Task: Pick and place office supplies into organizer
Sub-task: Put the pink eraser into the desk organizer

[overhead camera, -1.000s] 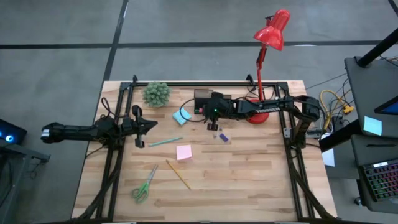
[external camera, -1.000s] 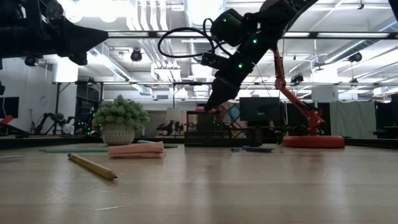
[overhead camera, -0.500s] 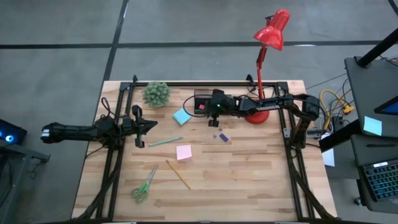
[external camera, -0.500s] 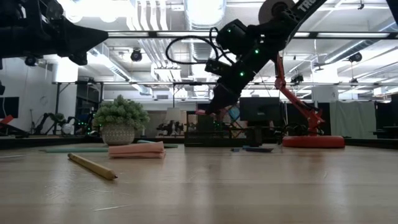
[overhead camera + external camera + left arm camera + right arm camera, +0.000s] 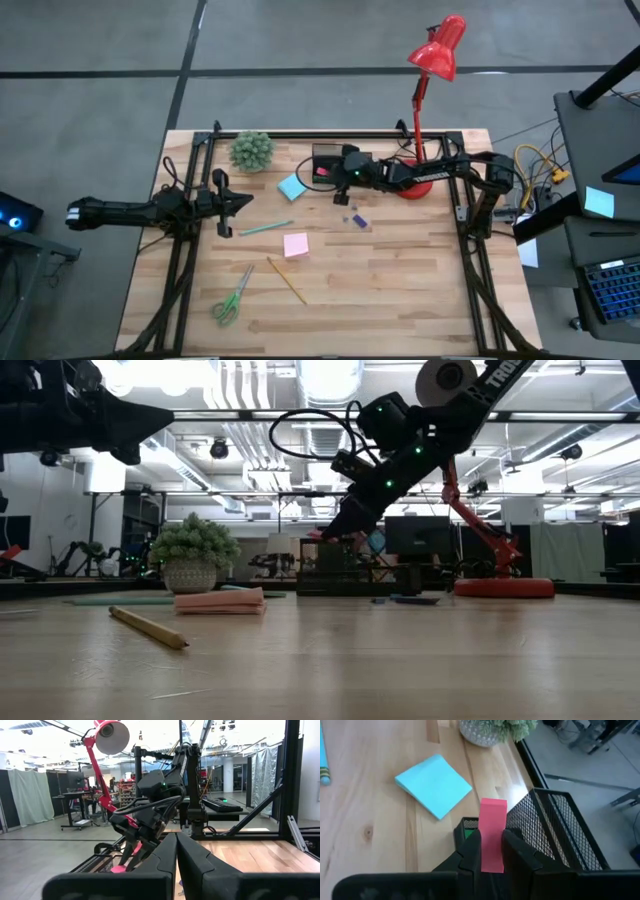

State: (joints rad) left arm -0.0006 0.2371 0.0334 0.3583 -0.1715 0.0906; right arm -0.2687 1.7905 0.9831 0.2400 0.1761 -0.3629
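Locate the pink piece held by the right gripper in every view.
High view: pink piece over the organizer.
Low view: at the right gripper, centre.
Left wrist view: lower left.
Right wrist view: centre, between fingers.
Shared landmark: red lamp.

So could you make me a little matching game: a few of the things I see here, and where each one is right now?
Things:
1. pink piece
2. light-blue sticky notes
3. scissors
4. left claw

Places:
A. near the table's front edge
B. pinched in the right claw over the organizer
C. shut, holding nothing
D. flat beside the potted plant

Pairs: 1-B, 2-D, 3-A, 4-C
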